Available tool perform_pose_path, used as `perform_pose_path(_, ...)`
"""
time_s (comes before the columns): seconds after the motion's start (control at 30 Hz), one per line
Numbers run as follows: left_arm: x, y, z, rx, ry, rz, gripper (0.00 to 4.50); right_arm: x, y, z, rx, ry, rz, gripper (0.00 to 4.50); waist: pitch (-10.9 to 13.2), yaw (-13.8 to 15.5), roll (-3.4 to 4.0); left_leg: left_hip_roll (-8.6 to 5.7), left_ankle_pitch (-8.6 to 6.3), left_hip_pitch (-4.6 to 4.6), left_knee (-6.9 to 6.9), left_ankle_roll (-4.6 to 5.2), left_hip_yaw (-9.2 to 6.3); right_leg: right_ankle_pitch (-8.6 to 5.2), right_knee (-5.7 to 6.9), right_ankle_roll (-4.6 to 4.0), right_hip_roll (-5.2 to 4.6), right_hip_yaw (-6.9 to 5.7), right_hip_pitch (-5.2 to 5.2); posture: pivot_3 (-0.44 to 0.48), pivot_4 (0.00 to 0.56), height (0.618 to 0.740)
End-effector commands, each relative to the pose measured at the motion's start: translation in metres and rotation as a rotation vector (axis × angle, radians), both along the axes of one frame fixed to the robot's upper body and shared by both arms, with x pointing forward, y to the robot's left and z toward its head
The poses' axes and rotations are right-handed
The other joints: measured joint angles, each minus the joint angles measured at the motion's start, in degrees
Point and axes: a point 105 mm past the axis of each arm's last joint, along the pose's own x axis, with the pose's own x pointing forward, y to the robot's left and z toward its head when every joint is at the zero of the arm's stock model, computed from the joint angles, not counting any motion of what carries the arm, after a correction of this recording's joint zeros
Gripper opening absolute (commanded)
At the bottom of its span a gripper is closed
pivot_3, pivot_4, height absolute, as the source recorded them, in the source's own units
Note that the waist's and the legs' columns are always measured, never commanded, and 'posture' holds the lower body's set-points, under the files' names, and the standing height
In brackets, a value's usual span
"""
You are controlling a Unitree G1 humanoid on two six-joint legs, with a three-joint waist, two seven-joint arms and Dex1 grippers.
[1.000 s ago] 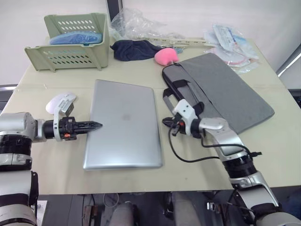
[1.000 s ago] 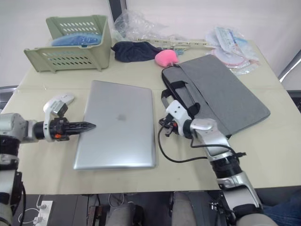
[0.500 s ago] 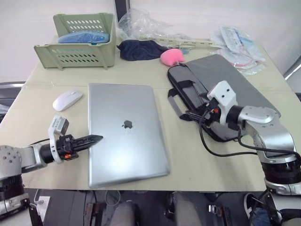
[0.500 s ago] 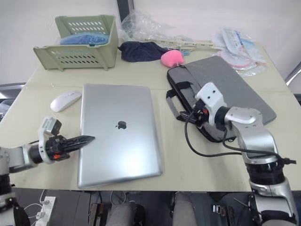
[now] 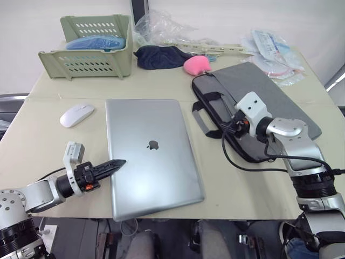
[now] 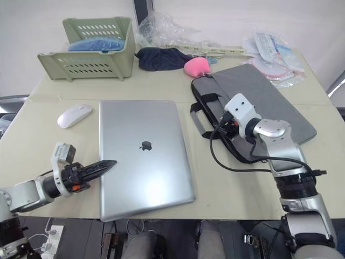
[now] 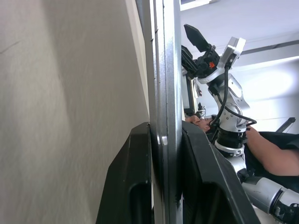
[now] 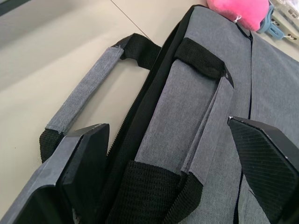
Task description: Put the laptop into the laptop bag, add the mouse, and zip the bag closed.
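**Tabletop layout**

The laptop [image 5: 151,154] is held tilted at the middle of the tabletop [image 5: 43,135], reaching its near edge. The mouse [image 5: 76,114] sits just left of the laptop's far corner. The laptop bag [image 5: 259,105] lies to the right, its handles [image 5: 207,114] toward the laptop. Behind, along the far edge: a basket [image 5: 89,40] at left, a folded cloth [image 5: 161,55] and fuzzy lump [image 5: 196,65] at centre, and plastic packets [image 5: 269,48] at right.

Counter [image 5: 161,81] is viewed from above by both eyes; wrist views are set close, along the fingers [image 7: 135,186].
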Motion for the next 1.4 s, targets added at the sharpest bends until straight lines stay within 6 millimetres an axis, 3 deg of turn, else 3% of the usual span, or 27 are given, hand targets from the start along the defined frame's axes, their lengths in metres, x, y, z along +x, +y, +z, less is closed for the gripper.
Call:
perform_pose_path(0.03, 0.0, -0.006, 0.024, -0.055, -0.115, -0.023, 0.36, 0.009, 0.012, 0.004, -0.009, -0.058, 0.009, 4.43, 0.0, -0.1, 0.0, -0.01, 0.0, 0.0, 0.02, 0.0, 0.03, 0.0, 0.0, 0.0, 0.02, 0.01, 0.0, 0.0, 0.15, 0.74)
perform_pose_path(0.27, 0.0, -0.009, 0.027, -0.064, -0.113, -0.012, 0.36, 0.018, -0.001, -0.005, -0.076, -0.06, -0.051, 4.43, 0.0, -0.1, 0.01, -0.01, 0.0, -0.01, -0.03, -0.01, -0.01, 0.0, -0.02, 0.0, 0.01, 0.02, 0.0, 0.0, 0.15, 0.74)
perform_pose_path(0.3, 0.0, -0.009, 0.028, -0.065, -0.113, -0.011, 0.36, 0.019, -0.003, -0.005, -0.084, -0.064, -0.061, 4.2, 0.0, -0.1, 0.02, -0.01, 0.0, -0.01, -0.04, -0.01, -0.01, 0.0, -0.02, 0.0, 0.01, 0.01, 0.0, 0.0, 0.15, 0.74)
perform_pose_path(0.37, 0.0, -0.01, 0.028, -0.067, -0.11, -0.008, 0.36, 0.021, -0.005, -0.005, -0.092, -0.068, -0.072, 3.62, 0.0, -0.1, 0.02, 0.0, 0.0, -0.01, -0.03, -0.01, -0.01, 0.0, -0.03, 0.0, 0.02, 0.01, 0.0, 0.0, 0.15, 0.74)
perform_pose_path(0.6, -0.001, -0.013, 0.03, -0.072, -0.101, -0.006, 0.36, 0.022, -0.003, -0.004, -0.033, -0.05, -0.071, 0.09, 0.0, -0.1, 0.04, 0.0, 0.0, -0.01, -0.01, -0.01, 0.01, 0.0, -0.05, 0.0, 0.02, 0.04, 0.0, 0.0, 0.15, 0.74)
perform_pose_path(0.87, 0.0, -0.015, 0.034, -0.072, -0.102, -0.01, 0.36, 0.013, 0.0, 0.002, 0.184, 0.056, -0.083, 0.04, 0.1, 0.0, 0.19, 0.0, 0.0, -0.03, -0.02, -0.01, 0.02, 0.0, -0.11, 0.0, 0.08, 0.04, 0.0, 0.0, 0.15, 0.74)
perform_pose_path(1.03, 0.006, -0.028, 0.046, -0.139, -0.123, -0.043, 0.36, -0.005, 0.012, 0.024, 0.328, 0.147, -0.017, 0.04, 0.2, 0.0, 0.29, 0.01, 0.0, -0.08, -0.03, -0.01, -0.02, 0.0, -0.17, 0.0, 0.08, 0.03, -0.01, 0.0, 0.15, 0.74)
perform_pose_path(1.2, 0.015, -0.037, 0.041, -0.196, -0.094, -0.042, 0.36, -0.026, 0.028, 0.05, 0.386, 0.215, 0.071, 0.04, 0.2, 0.0, 0.37, -0.02, 0.0, -0.08, -0.05, -0.01, -0.01, 0.0, -0.18, 0.0, 0.09, 0.02, -0.01, 0.0, 0.15, 0.74)
perform_pose_path(1.4, 0.021, -0.048, 0.035, -0.246, -0.065, -0.044, 0.36, -0.033, 0.044, 0.07, 0.438, 0.221, 0.101, 0.04, 0.3, 0.0, 0.53, -0.08, -0.01, -0.08, -0.06, -0.03, 0.05, 0.0, -0.23, 0.0, 0.33, 0.04, -0.02, 0.0, 0.15, 0.74)
